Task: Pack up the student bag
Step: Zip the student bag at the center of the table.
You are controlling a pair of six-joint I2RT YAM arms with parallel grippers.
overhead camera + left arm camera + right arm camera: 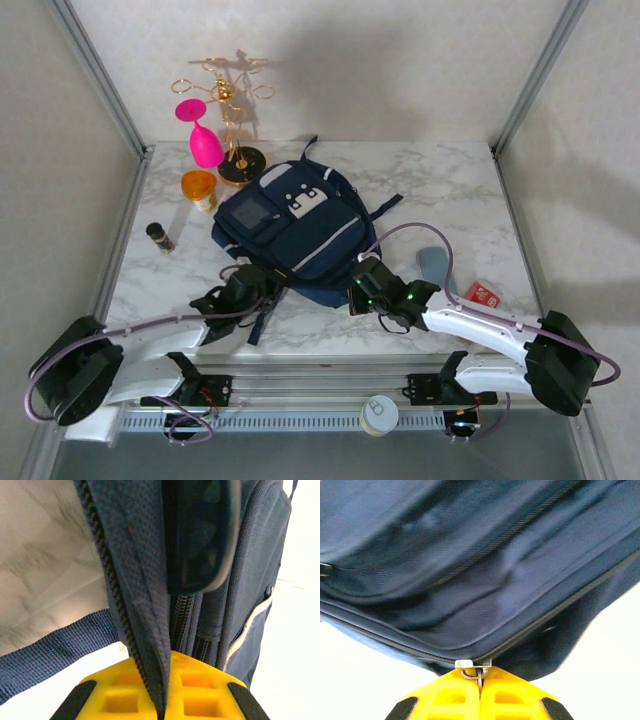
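From above, the student bag [295, 225] lies flat in the middle of the marble table [450, 190], pockets up. The left gripper [247, 290] sits at the bag's 7 o'clock corner and the right gripper [364, 292] at its 5 o'clock corner, both against the near hem. From here I cannot tell how their fingers stand. An orange jar [199, 187] stands near the bag at 10 o'clock, and an upturned pink glass [204, 142] and a gold wire stand [230, 110] are at 11. A small dark tube [160, 237] is at 9. At 4, a grey-blue flat piece [434, 265] and a red packet [484, 294] lie just behind the right arm. Open marble stretches toward 2 o'clock, and metal frame posts [530, 90] fence both sides.

At the left wrist, the left gripper [162, 702] has its yellow fingers [120, 695] pressed together on a flap of the bag [135, 555] edged with zipper teeth. A dark padded strap [200, 535] hangs at 1 o'clock and a webbing strap [50, 652] runs at 8.

At the right wrist, the right gripper [480, 692] has its fingers [445, 697] squeezed together, pinching the metal zipper pull [479, 674] at the bag's [480, 555] lower seam. White tabletop shows at 4 and 8.
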